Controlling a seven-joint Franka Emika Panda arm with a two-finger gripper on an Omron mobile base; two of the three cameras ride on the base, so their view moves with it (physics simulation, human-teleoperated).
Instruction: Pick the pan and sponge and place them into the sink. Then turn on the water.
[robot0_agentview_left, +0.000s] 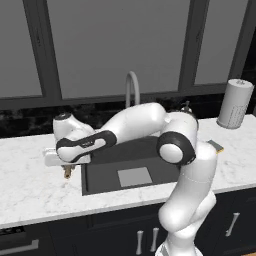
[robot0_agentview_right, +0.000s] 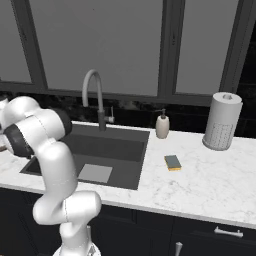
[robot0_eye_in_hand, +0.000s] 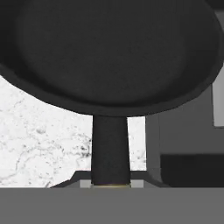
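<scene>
From the left base view, a white marble counter (robot0_agentview_left: 30, 190) runs under dark-framed windows, with a dark grey sink (robot0_agentview_left: 100, 175) recessed in its middle and a lighter grey square on the basin floor. The white arm reaches from the lower right across the sink toward the left, its hand hanging over the counter just left of the basin's left rim. The gripper (robot0_agentview_left: 67, 173) points downward there; a small brown tip shows beneath it, and the pan itself cannot be made out from this side. An arched grey faucet (robot0_agentview_left: 131, 85) rises behind the arm. A paper towel roll (robot0_agentview_left: 234, 104) stands at the far right, and a corner of the sponge (robot0_agentview_left: 216, 145) peeks out beside the arm's elbow.

From the right base view, the arm bends off the left edge. The sink (robot0_agentview_right: 125, 160) lies left of centre, the gooseneck faucet (robot0_agentview_right: 94, 92) at its far rim. A beige soap dispenser (robot0_agentview_right: 162, 125) stands just right of the basin's far corner. The sponge (robot0_agentview_right: 173, 162), yellow with a dark green top, lies flat on the counter to the right of the sink, apart from it. The paper towel roll (robot0_agentview_right: 222, 121) stands far right.

In the hand view, the black frying pan (robot0_eye_in_hand: 109, 52) is close up, its dark handle (robot0_eye_in_hand: 110, 151) running straight down into the clamped fingers. Marble shows below left, the sink's edge (robot0_eye_in_hand: 183, 131) to the right.
</scene>
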